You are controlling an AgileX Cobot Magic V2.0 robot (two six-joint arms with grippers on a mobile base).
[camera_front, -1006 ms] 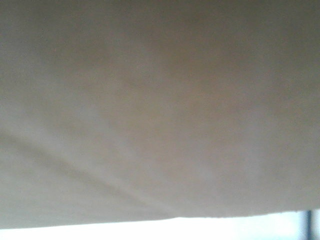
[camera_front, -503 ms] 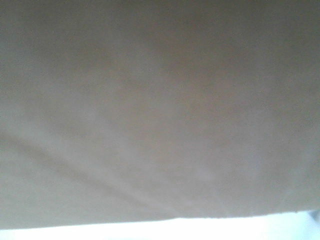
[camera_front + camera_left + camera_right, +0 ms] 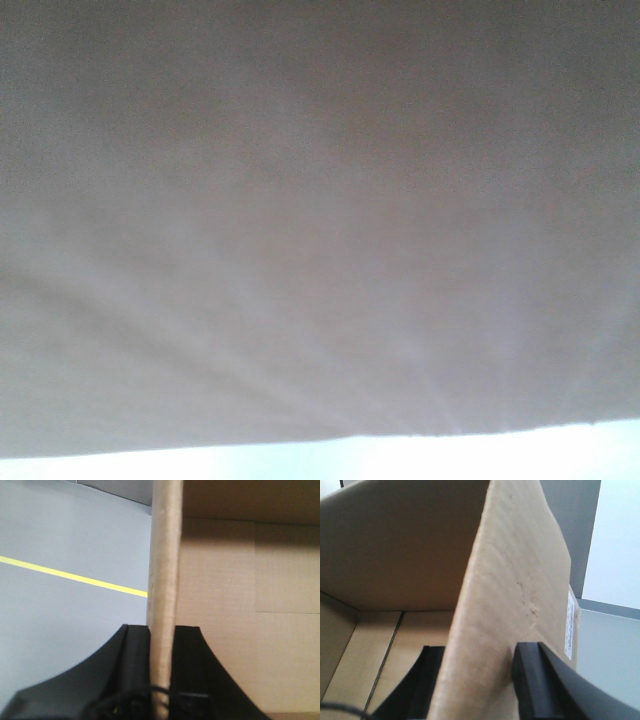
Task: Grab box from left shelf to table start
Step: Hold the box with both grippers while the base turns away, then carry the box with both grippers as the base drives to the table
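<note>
Left gripper (image 3: 162,635) and right gripper (image 3: 480,650) each pinch a wall of the box (image 3: 225,580), which fills my front view. Pickup looks done; setting it on the desk remains.

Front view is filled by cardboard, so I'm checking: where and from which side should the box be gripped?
Grip the box by its thin upright side walls, coming over the open rim, one jaw inside and one outside. The left gripper straddles one wall so, the right gripper another; thin board fits between the jaws.
</note>
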